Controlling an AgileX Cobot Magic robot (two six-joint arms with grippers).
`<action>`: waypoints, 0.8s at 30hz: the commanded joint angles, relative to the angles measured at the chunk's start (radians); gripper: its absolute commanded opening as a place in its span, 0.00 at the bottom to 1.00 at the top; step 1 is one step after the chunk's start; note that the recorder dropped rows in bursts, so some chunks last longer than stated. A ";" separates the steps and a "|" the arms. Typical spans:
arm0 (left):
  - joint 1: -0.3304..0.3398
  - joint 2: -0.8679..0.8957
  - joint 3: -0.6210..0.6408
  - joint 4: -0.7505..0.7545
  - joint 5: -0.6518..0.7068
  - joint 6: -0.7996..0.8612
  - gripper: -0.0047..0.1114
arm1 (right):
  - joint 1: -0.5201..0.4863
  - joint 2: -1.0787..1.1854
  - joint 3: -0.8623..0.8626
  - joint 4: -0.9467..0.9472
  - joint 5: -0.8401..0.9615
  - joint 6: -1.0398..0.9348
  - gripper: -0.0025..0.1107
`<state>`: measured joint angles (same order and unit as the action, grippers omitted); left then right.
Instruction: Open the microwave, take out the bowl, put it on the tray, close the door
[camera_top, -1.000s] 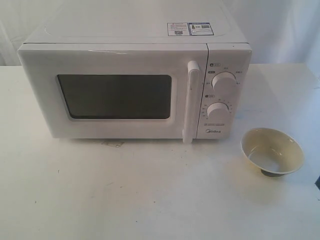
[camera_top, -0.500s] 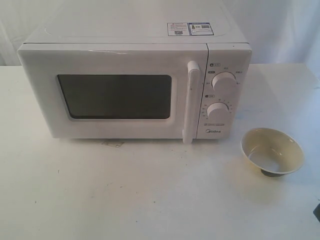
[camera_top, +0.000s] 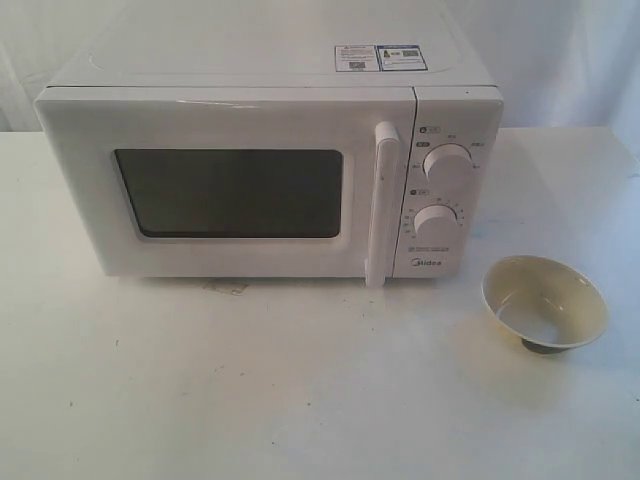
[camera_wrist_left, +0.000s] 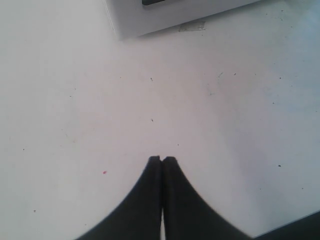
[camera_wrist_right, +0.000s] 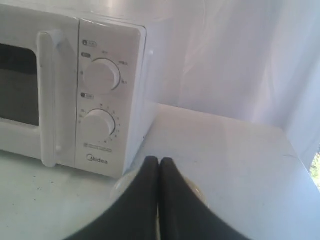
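The white microwave (camera_top: 270, 180) stands at the back of the table with its door (camera_top: 230, 190) shut and the bar handle (camera_top: 381, 205) beside the two dials. On the bare table to its right sits the cream-yellow bowl (camera_top: 544, 303), upright. No tray shows in any view. Neither gripper appears in the exterior view. My left gripper (camera_wrist_left: 162, 159) is shut and empty above the tabletop, short of the microwave's lower corner (camera_wrist_left: 150, 17). My right gripper (camera_wrist_right: 159, 160) is shut and empty, raised short of the bowl, facing the dial panel (camera_wrist_right: 102, 100).
The white tabletop (camera_top: 300, 390) stretches in front of the microwave, with a small stain (camera_top: 228, 288) under the door's lower edge. White curtains (camera_wrist_right: 235, 55) hang behind and to the right of the table.
A dark piece of the right arm at the exterior view's right edge slid downward and has left the frame. Microwave and bowl have not moved.
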<state>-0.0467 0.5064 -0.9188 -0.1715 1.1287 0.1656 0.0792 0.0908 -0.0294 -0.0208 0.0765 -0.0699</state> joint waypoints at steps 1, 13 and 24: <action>-0.005 -0.006 -0.001 -0.005 0.042 -0.008 0.04 | -0.077 -0.083 0.029 0.004 0.022 0.058 0.02; -0.005 -0.006 -0.001 -0.005 0.044 -0.008 0.04 | -0.120 -0.091 0.029 -0.009 0.273 0.070 0.02; -0.005 -0.006 -0.001 -0.005 0.044 -0.008 0.04 | -0.120 -0.091 0.029 -0.002 0.273 0.076 0.02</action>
<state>-0.0467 0.5064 -0.9188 -0.1678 1.1287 0.1656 -0.0360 0.0060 -0.0069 -0.0228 0.3479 0.0000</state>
